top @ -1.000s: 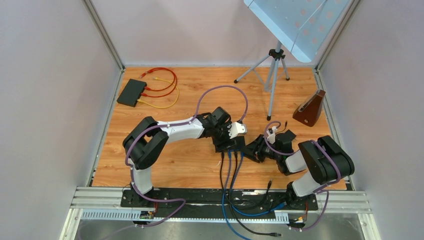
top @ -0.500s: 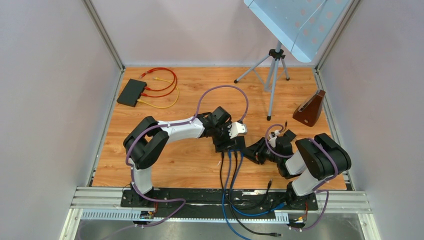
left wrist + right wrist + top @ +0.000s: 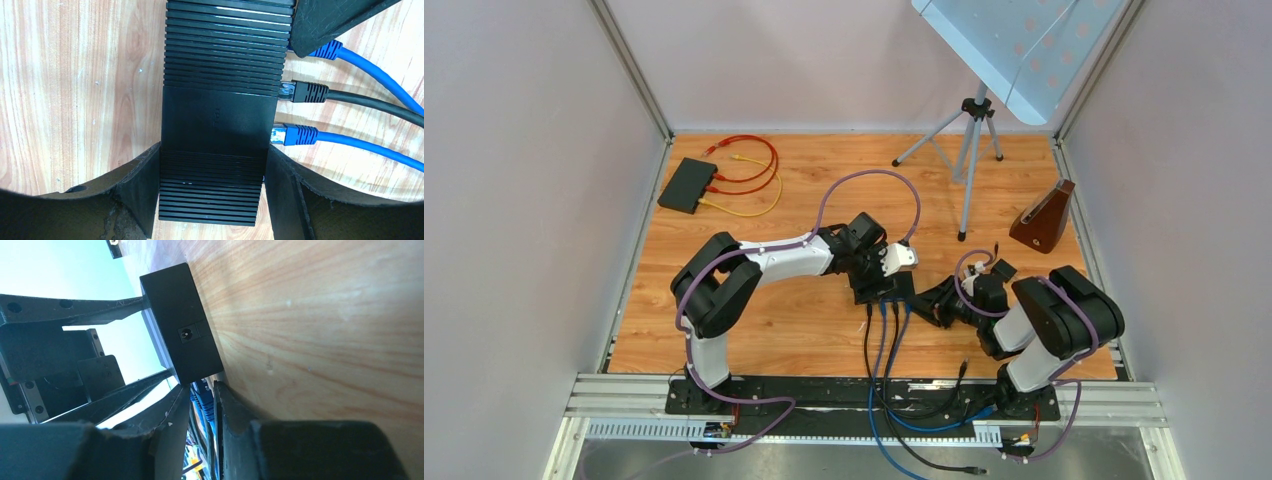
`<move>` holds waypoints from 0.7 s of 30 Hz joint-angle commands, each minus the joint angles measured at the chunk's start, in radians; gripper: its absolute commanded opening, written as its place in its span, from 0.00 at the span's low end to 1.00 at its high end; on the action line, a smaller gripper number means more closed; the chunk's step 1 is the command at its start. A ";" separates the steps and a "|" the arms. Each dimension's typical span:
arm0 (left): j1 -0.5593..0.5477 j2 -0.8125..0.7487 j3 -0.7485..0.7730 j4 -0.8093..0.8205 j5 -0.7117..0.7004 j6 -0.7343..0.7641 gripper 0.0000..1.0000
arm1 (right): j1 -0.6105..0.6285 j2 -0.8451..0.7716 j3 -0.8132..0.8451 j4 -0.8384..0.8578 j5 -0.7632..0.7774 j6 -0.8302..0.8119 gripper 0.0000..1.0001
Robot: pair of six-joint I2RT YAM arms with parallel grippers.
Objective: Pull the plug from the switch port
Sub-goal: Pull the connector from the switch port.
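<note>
A black ribbed switch [image 3: 222, 115] lies mid-table, and my left gripper [image 3: 214, 200] is shut on its two long sides. Four plugs sit in its ports: a blue plug [image 3: 327, 50], a black plug, another blue plug and another black plug. In the left wrist view one of my right gripper's fingers [image 3: 335, 20] covers the end blue plug. In the right wrist view that blue plug [image 3: 202, 392] sits between the narrow jaws of my right gripper [image 3: 202, 402], just below the switch [image 3: 180, 325]. From the top, my right gripper [image 3: 921, 300] reaches the switch [image 3: 894, 287] from the right.
Blue and black cables [image 3: 884, 345] run from the switch to the near edge. A second black switch [image 3: 688, 185] with red and yellow cables lies far left. A tripod [image 3: 969, 150] and a brown wedge-shaped object [image 3: 1044, 218] stand at the back right.
My right gripper has narrowed its jaws around the end blue plug, and the right arm has shifted slightly left. The left arm and the switch have stayed put.
</note>
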 commanded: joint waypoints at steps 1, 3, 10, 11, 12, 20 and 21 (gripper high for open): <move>-0.012 0.057 -0.002 -0.069 0.016 -0.018 0.59 | 0.024 -0.033 0.003 -0.054 0.088 0.071 0.25; -0.012 0.056 -0.003 -0.070 0.017 -0.018 0.59 | 0.032 -0.059 0.008 -0.090 0.104 0.076 0.30; -0.012 0.056 -0.007 -0.071 0.020 -0.017 0.59 | 0.049 -0.183 0.043 -0.326 0.169 0.051 0.27; -0.012 0.056 -0.008 -0.072 0.019 -0.017 0.59 | 0.049 -0.198 0.045 -0.347 0.172 0.051 0.25; -0.012 0.057 -0.008 -0.072 0.018 -0.015 0.59 | 0.049 -0.211 0.049 -0.375 0.173 0.049 0.24; -0.012 0.057 -0.008 -0.073 0.020 -0.019 0.58 | 0.049 -0.242 0.067 -0.427 0.170 0.068 0.36; -0.012 0.058 -0.007 -0.075 0.021 -0.020 0.58 | 0.049 -0.242 0.066 -0.423 0.168 0.070 0.36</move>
